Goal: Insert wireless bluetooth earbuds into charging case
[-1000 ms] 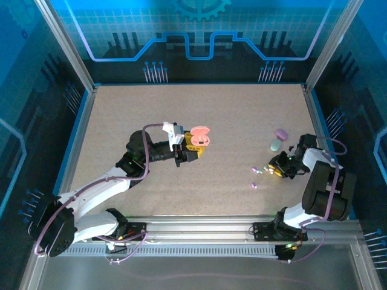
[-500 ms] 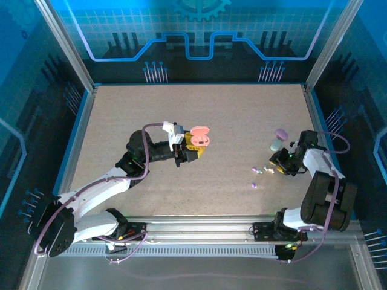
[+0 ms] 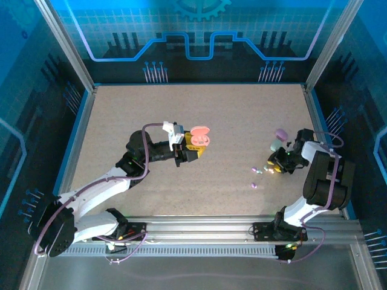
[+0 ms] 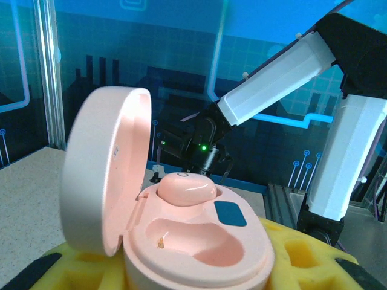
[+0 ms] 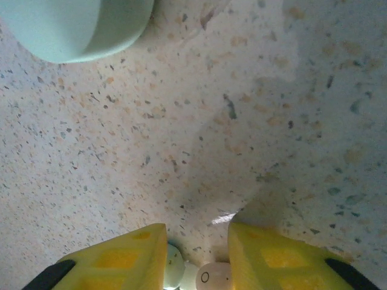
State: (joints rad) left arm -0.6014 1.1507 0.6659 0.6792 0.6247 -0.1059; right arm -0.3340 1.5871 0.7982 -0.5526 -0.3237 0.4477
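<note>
My left gripper (image 3: pixel 195 148) is shut on the base of a pink charging case (image 4: pixel 193 241), held above the table's middle with its lid (image 4: pixel 106 175) open. One pink earbud (image 4: pixel 186 188) sits in the far socket; the near socket is empty. My right gripper (image 3: pixel 279 164) is down on the table at the right, its yellow fingers (image 5: pixel 272 257) apart. Between the tips lie a whitish earbud (image 5: pixel 211 278) and a pale teal earbud (image 5: pixel 174 266). More tiny earbuds (image 3: pixel 256 171) lie on the table just left of it, two purple (image 3: pixel 254 185).
A teal pebble-shaped case (image 3: pixel 276 145) and a purple one (image 3: pixel 280 133) lie just beyond the right gripper; the teal case (image 5: pixel 78 24) shows at the top left of the right wrist view. The table's right wall stands close to the right arm.
The right arm has swung its elbow and wrist a little farther from the near edge while its gripper stayed by the earbuds. The left arm and the pink case have not moved.
</note>
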